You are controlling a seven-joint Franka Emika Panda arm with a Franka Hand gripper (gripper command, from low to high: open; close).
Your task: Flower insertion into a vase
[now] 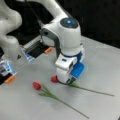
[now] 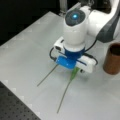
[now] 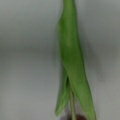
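I've got the gripper (image 1: pixel 65 81) down low on the grey bench (image 1: pixel 100 65), right over the tulip (image 1: pixel 82 88) that lies nearer a front view's top. Its red head (image 1: pixel 54 79) pokes out on the left of the gripper body, stem running off to the right across the bench. In a front view the gripper (image 2: pixel 75 71) sits over the leafy part, w/ the stem (image 2: pixel 65 92) trailing toward the bottom.

Fingers: can't tell if spread or pinching the tulip, since the wrist housing covers them in both front views and they don't show in the wrist view. Wrist view shows the tulip's long green leaves and part of its stem close up, running top to bottom, w/ bench behind.

Second tulip (image 1: pixel 50 93) lies flat on the bench just below the gripper, red head at the left, stem angling toward bottom right. Apart from the gripper; its stem (image 2: pixel 47 75) shows in a front view too.

Vase (image 2: pixel 113 58): dark-brown cylinder, upright, at a front view's right edge, well apart from the gripper. Mouth open, no flower in it. Both tulips on the bench.
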